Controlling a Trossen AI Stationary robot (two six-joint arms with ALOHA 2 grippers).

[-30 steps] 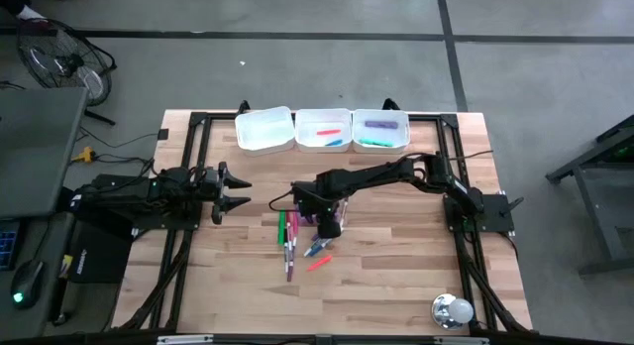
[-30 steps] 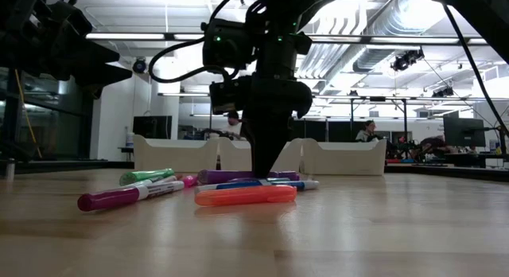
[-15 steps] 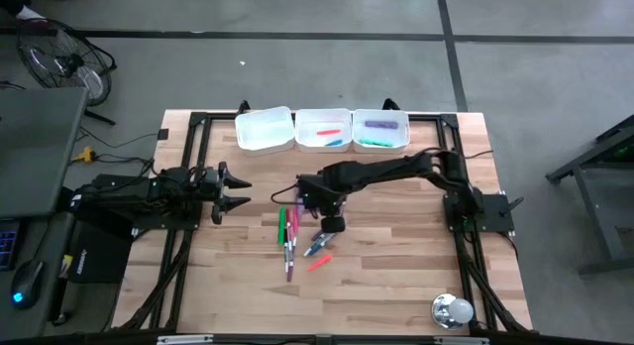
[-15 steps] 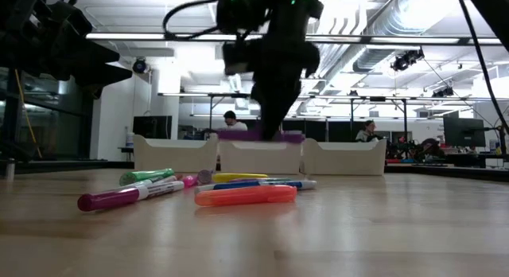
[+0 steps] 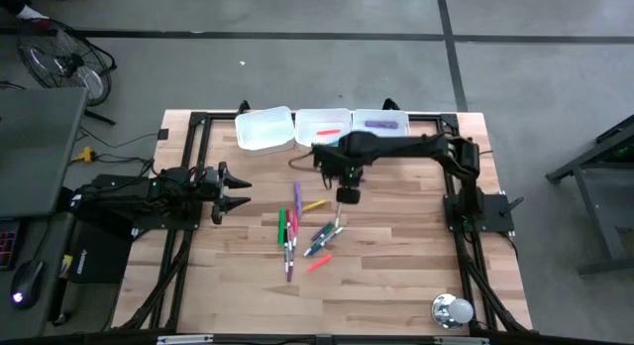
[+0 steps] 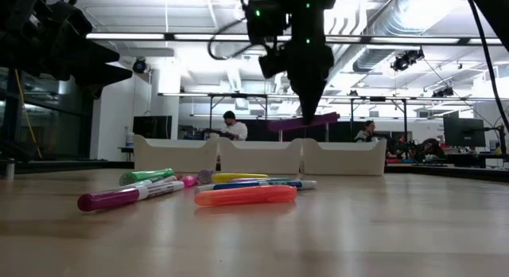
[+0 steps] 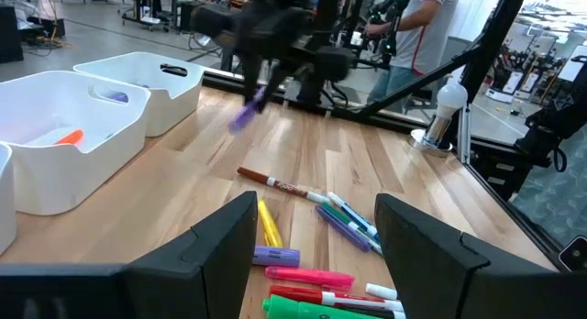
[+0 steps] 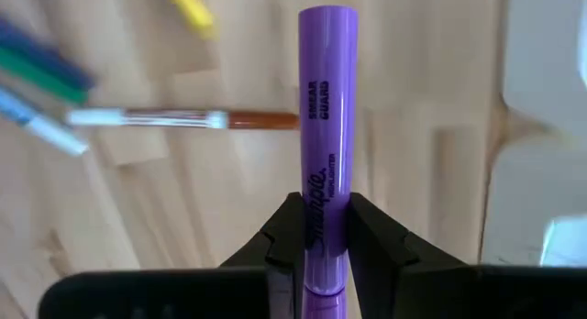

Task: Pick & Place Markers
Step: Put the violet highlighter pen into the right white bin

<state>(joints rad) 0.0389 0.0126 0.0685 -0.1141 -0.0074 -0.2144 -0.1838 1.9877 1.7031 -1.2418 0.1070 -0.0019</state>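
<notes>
right gripper (image 6: 312,122) clamping purple marker (image 8: 327,136) crosswise, roughly level, above desk, three white trays (image 5: 323,129) sitting along far edge, left gripper (image 5: 236,192) idling open near left edge

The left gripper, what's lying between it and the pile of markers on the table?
Nothing: the high view shows bare wooden tabletop between the open left gripper and the nearest green marker.

Purple marker (image 8: 326,126) held level in the air above the table, printed barrel, remaining markers (image 5: 305,231) loose on the wood in green, purple, pink, red, yellow, orange, blue, more markers (image 5: 377,125) lying inside two white trays
</notes>
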